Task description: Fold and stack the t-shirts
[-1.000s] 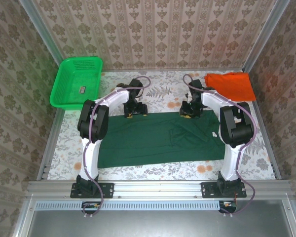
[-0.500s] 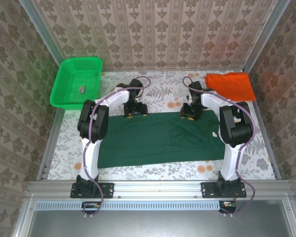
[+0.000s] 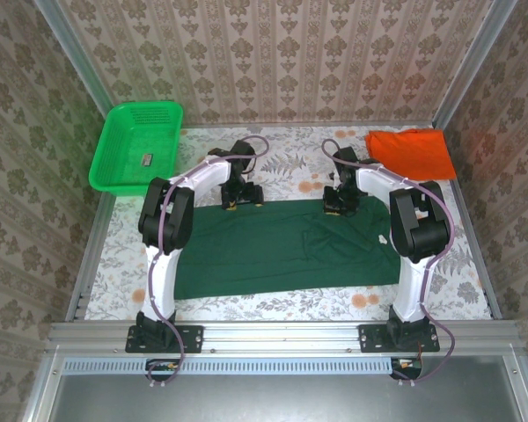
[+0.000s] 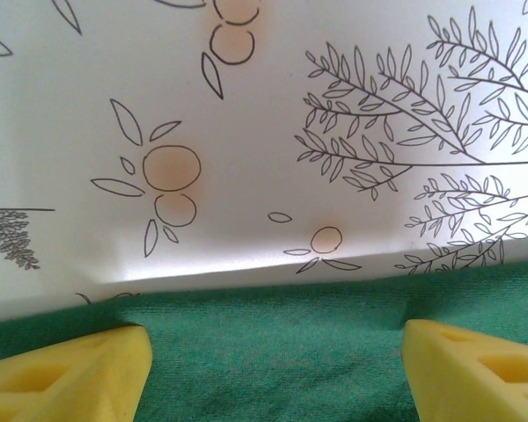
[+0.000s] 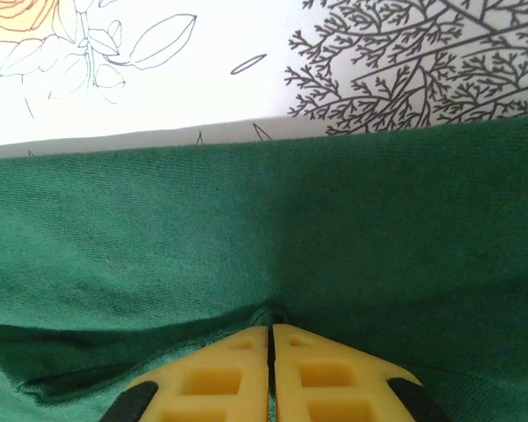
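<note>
The far edge of the dark forest-green cotton t-shirt (image 5: 246, 220) was just clamped by the right pincer (image 5: 270, 334); the left pincer (image 4: 275, 352), gaping empty, was needed next.

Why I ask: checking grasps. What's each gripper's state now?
Left gripper: open, astride the dark green cotton t-shirt.
Right gripper: shut on that t-shirt.

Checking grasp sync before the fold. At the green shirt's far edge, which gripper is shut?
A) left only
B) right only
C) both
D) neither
B: the right gripper has its fingertips pressed together on a pucker of the green shirt, while the left gripper stands wide open over the shirt's edge.
</note>
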You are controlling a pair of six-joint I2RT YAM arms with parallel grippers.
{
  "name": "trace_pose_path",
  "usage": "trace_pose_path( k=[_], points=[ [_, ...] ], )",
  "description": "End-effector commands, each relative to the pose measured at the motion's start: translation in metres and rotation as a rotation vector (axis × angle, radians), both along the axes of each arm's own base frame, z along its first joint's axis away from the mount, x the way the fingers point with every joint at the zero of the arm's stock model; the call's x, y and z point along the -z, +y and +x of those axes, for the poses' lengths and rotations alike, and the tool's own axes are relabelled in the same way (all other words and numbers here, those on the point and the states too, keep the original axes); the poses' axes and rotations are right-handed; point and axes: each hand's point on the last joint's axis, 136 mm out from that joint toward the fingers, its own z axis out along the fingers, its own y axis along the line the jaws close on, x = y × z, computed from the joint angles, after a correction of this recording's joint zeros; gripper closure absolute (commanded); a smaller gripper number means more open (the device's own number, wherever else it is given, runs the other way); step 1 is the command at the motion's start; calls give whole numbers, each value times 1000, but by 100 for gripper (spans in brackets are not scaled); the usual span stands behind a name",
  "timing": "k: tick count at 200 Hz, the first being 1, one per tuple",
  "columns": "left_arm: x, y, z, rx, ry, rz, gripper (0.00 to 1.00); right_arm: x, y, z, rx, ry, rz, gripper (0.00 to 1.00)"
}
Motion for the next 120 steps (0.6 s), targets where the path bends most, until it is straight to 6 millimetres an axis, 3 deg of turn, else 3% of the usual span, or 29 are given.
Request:
trace_pose_path(
  k=[1, 69, 120],
  points=[
    [18, 9, -12, 20, 46, 45, 22, -16, 4, -10, -28, -11, 23, 92],
    [21, 10, -13, 20, 51, 56, 22, -42, 11, -26, -25, -38, 95, 95],
    [21, 13, -14, 25, 49, 67, 22, -42, 26, -63, -29, -6, 183, 95]
  ],
)
